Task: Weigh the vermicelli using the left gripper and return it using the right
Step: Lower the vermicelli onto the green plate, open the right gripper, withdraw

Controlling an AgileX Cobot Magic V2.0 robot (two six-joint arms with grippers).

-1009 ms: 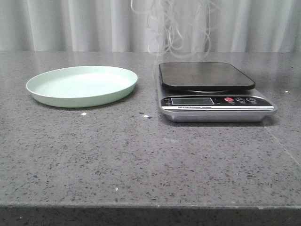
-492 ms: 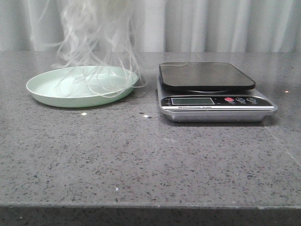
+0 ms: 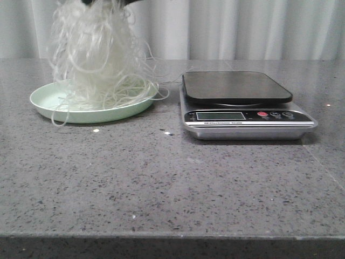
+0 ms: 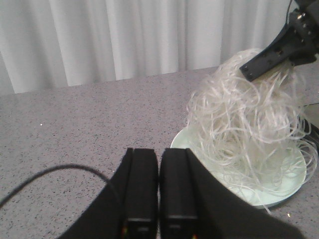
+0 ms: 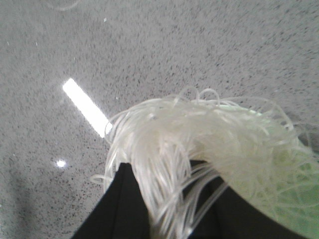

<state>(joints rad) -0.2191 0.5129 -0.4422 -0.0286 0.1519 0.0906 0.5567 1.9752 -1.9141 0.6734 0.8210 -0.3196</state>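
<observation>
Your right gripper (image 5: 167,199) stays clamped on the vermicelli (image 3: 99,59), lowering it onto the pale green plate (image 3: 43,102); the scale (image 3: 245,105) sits bare; left gripper (image 4: 158,194) shut, empty; next, release.

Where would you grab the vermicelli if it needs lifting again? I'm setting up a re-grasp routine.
Grip the vermicelli at the bunched top of the heap, coming straight down from above, as the right gripper does now. The strands gather thickest there and fan loosely downward onto the green plate, so a side or low grasp would likely catch only stray loops.
</observation>
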